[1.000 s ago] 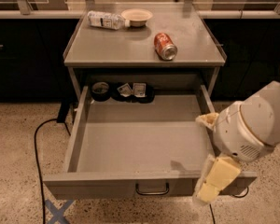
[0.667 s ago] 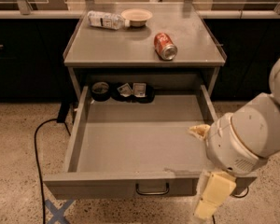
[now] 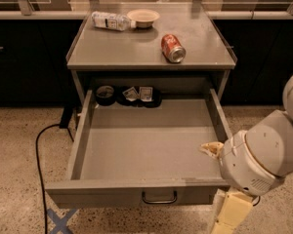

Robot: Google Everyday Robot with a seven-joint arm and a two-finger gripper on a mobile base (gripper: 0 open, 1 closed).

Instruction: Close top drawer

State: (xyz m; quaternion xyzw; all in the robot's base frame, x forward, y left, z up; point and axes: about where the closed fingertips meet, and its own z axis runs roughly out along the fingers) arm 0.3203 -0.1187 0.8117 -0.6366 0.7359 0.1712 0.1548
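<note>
The top drawer [image 3: 146,150] of the grey metal cabinet stands pulled far out, with its front panel [image 3: 112,195] and small dark wire handle [image 3: 159,198] nearest the camera. At the back of the drawer lie a dark round container [image 3: 105,93] and small packets on a dark tray [image 3: 139,95]. My gripper [image 3: 219,182] is at the drawer's front right corner, open. One cream finger [image 3: 211,149] reaches over the right wall into the drawer, and the other [image 3: 232,212] hangs in front of the panel. The bulky white wrist [image 3: 261,157] hides the corner itself.
On the cabinet top [image 3: 112,48] lie a red soda can [image 3: 173,48] on its side, a plastic bottle [image 3: 110,21] and a small bowl [image 3: 143,17]. A black cable [image 3: 39,150] runs over the speckled floor on the left. Blue tape [image 3: 61,222] marks the floor.
My arm has shifted left and down toward the drawer's front right corner. The drawer has stayed as far out as before.
</note>
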